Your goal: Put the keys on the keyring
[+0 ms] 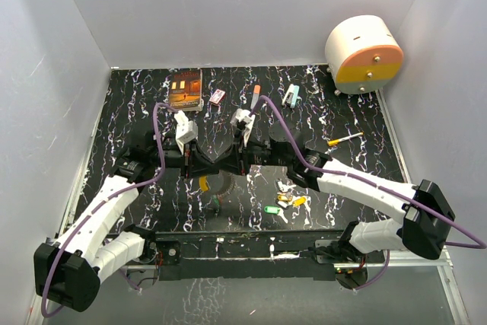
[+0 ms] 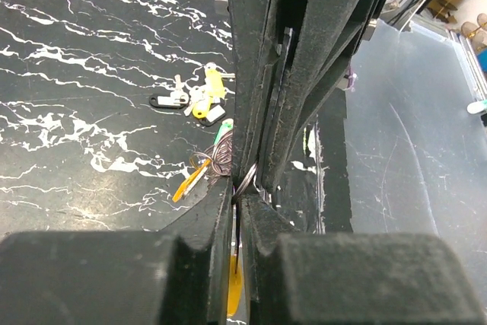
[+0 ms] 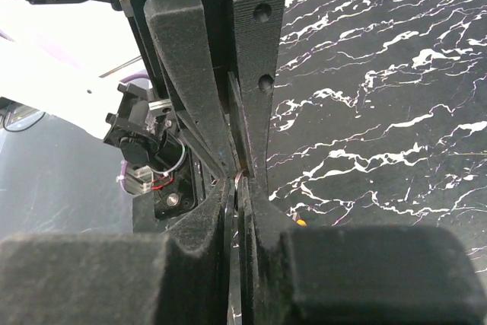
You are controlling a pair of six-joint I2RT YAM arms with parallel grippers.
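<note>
Both grippers meet tip to tip above the middle of the table. My left gripper is shut on the thin silvery keyring. From the opposite side my right gripper is shut on the same keyring; only a short arc of wire shows between the pads. A yellow key hangs by the ring with a coil of wire beside it. Loose keys with yellow, green and white heads lie on the table near the right arm.
A book, a small pink box, an orange marker and a teal stapler lie along the back. A yellow-capped white marker lies at the right. A round white and orange container stands at the back right corner.
</note>
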